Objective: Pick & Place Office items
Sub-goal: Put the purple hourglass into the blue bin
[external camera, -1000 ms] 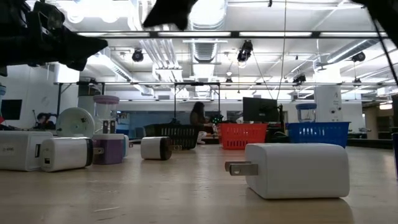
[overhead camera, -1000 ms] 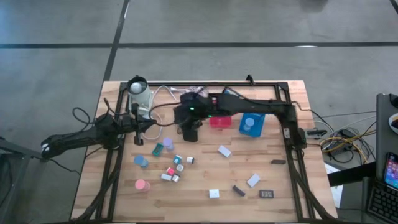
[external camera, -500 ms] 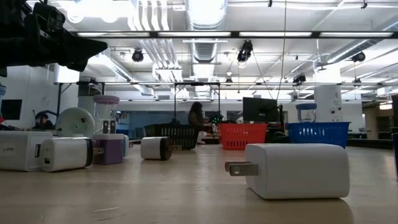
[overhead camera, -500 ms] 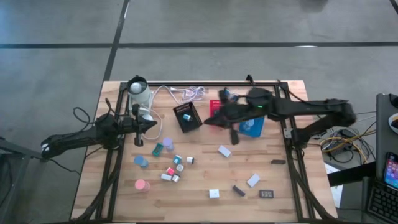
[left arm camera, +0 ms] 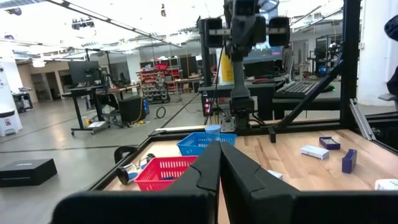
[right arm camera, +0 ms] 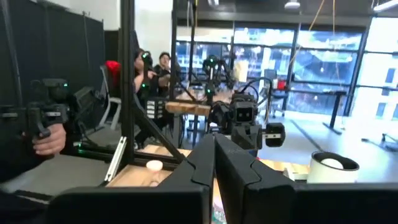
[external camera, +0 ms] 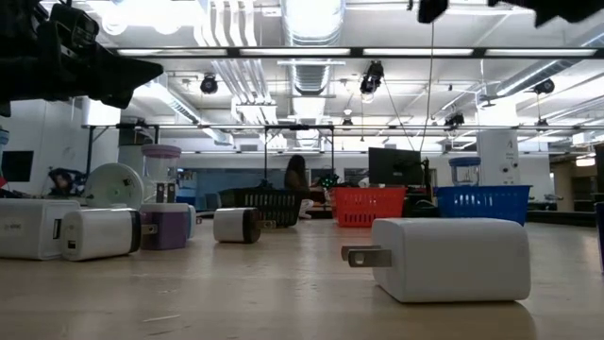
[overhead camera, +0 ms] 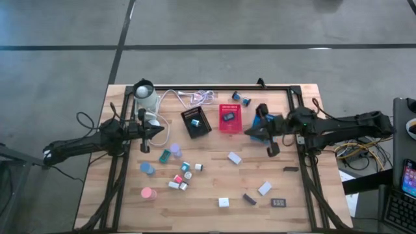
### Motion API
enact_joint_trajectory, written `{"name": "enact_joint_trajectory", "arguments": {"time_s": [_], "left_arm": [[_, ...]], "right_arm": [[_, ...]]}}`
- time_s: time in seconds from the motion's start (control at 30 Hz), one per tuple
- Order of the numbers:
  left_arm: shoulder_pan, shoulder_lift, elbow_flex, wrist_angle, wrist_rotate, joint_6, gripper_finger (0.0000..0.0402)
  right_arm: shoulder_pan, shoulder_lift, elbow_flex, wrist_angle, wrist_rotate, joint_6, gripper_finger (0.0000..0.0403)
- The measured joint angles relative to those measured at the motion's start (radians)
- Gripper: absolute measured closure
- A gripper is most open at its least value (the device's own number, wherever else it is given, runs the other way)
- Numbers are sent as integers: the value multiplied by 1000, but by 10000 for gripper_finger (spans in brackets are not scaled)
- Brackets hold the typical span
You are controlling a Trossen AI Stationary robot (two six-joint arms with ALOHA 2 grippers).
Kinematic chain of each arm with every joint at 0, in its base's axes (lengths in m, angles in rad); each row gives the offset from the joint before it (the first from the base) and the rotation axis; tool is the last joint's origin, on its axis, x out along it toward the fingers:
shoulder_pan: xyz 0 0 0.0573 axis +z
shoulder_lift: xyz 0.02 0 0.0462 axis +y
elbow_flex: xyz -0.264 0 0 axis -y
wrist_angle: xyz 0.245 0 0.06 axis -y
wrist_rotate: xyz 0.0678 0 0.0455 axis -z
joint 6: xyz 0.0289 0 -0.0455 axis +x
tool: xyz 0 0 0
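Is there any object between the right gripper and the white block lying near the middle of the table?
Nothing visible stands between them. The right gripper, jaws shut, hangs beside the blue tray; bare wood separates it from the white block.

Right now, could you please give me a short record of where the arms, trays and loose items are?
left gripper: shut, empty, over the table's left side
right gripper: shut, empty, by the blue tray
black tray: holds one small item
red tray: holds one dark item
loose items: cluster around the lavender roll; white blocks and dark pieces farther right
white cable: at the far edge
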Motion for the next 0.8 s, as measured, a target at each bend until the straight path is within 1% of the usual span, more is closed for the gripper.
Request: {"name": "enact_joint_trajectory", "arguments": {"time_s": [0.13, 0.33, 0.5, 0.63, 0.8], "left_arm": [[0, 0, 0, 0, 0, 0, 388], [0, 0, 0, 0, 0, 0, 389], [0, 0, 0, -1, 0, 0, 388], [0, 0, 0, -1, 0, 0, 387], [0, 0, 0, -1, 0, 0, 390]], "right_arm": [[0, -83, -131, 116, 34, 13, 394], [0, -181, -267, 151, 56, 33, 394], [-1, -227, -369, 249, 56, 54, 394], [-3, -252, -406, 285, 56, 52, 394], [-3, -260, -424, 286, 55, 48, 394]]}}
